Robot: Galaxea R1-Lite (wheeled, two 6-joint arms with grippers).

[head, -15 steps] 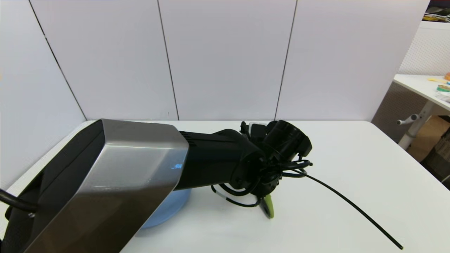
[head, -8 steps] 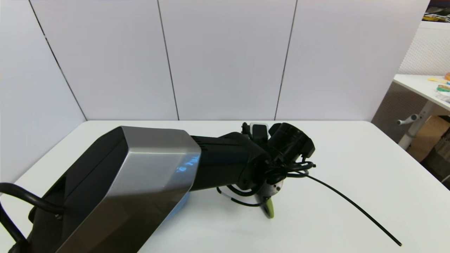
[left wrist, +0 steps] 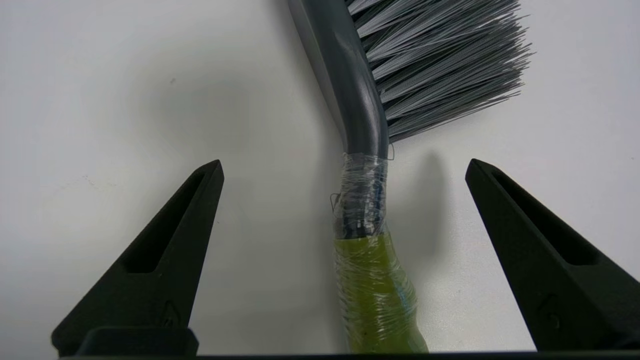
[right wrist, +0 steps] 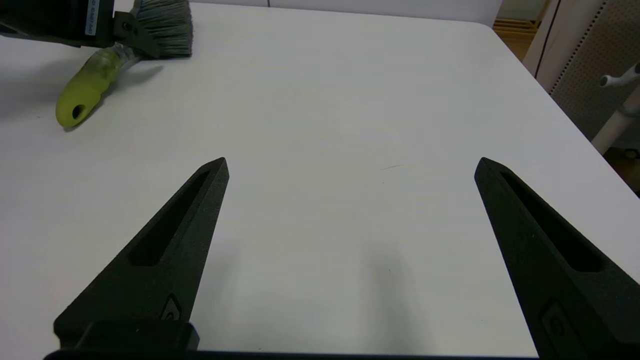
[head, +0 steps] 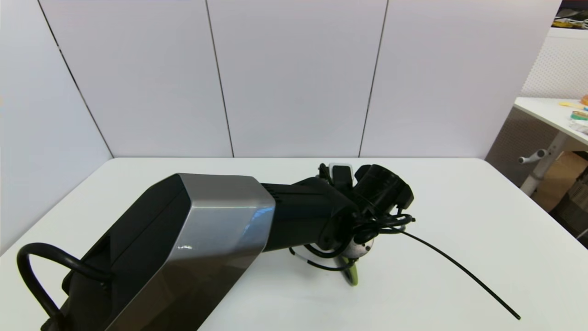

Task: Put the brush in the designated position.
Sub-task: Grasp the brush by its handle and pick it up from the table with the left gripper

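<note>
Left arm now farther right — its tool [left wrist: 342, 167] spread wide astride the brush [left wrist: 367, 200] on the table [head: 459, 207], untouched — right tool [right wrist: 350, 165] likewise agape.

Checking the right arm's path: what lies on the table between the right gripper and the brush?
Nothing: the right wrist view shows only bare white table between the right gripper and the brush.

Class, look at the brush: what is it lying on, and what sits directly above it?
The brush lies on bare white table. The open left gripper hangs above it, fingers either side of the neck, not touching. In the head view the arm covers all but the handle tip.
</note>
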